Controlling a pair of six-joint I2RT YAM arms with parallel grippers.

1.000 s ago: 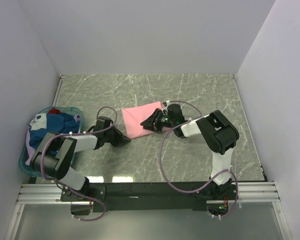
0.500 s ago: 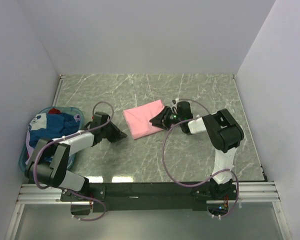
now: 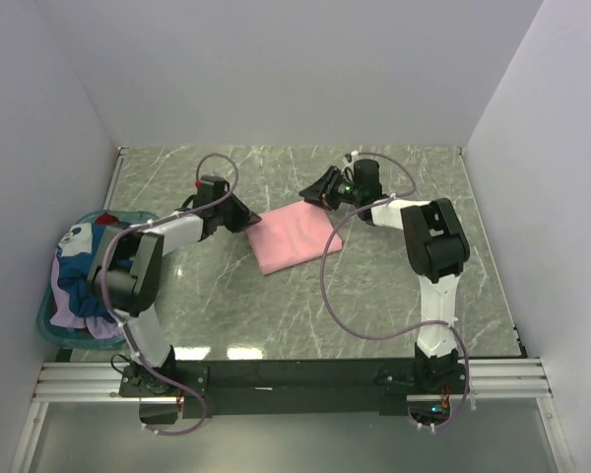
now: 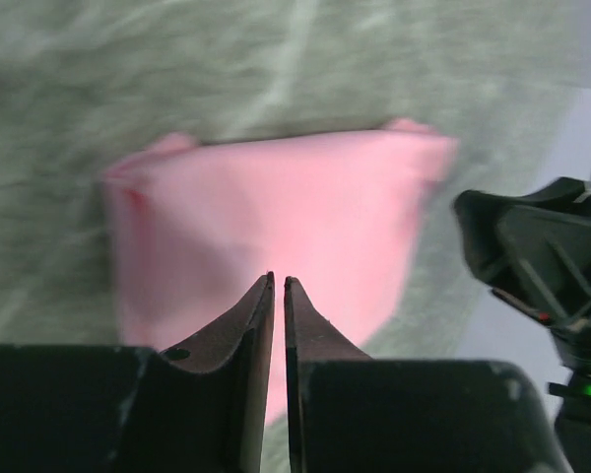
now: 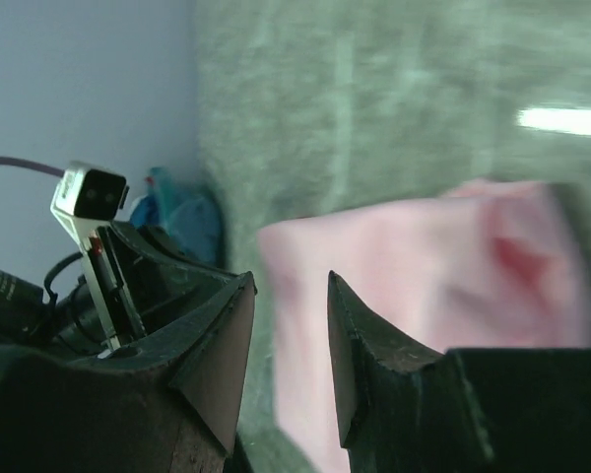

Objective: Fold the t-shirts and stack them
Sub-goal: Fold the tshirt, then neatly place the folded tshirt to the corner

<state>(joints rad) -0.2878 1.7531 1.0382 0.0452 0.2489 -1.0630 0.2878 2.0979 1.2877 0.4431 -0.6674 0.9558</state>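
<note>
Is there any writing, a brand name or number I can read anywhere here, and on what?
None can be read. The white print on the blue cloth shirt in the teal plastic basket is too small to tell; the folded light pink shirt is plain.

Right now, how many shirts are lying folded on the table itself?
1: the pink t-shirt, folded, in the middle of the table. At its left edge other shirts sit bunched in the teal basket, some likely hidden.
</note>
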